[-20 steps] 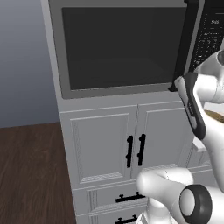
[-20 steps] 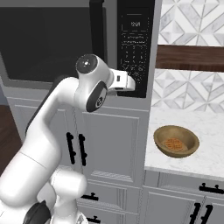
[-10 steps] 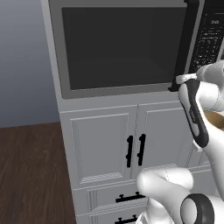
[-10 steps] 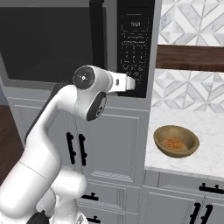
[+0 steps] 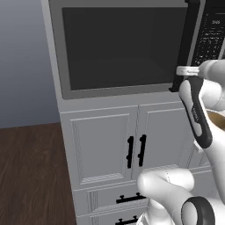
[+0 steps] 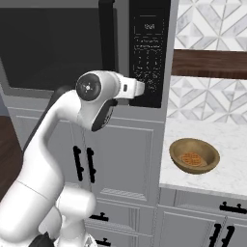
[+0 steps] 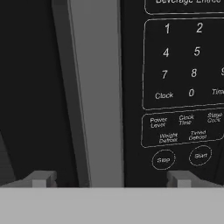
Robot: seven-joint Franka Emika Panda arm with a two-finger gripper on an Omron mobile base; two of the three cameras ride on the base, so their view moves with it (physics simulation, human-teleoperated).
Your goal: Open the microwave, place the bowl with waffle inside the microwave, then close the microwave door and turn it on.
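So the gripper (image 7: 111, 177) is spread open right up against the microwave (image 5: 127, 48), fingertips sitting either side of the grey strip by the keypad (image 7: 183, 83). The handle bar (image 7: 70, 92) of the microwave door (image 5: 118, 46) runs vertical, just off toward the window side (door looks shut). Bowl (image 6: 194, 155) with the waffle (image 6: 191, 158) waits on the counter (image 6: 226, 169), keypad side of the microwave and lower.

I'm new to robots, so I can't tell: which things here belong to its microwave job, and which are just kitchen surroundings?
Part of the job:
- microwave, with its keypad
- microwave door, shut, and its handle
- bowl on the counter
- waffle in the bowl
- gripper, open near the handle

Just surroundings:
- grey cabinet doors
- drawers
- tiled wall
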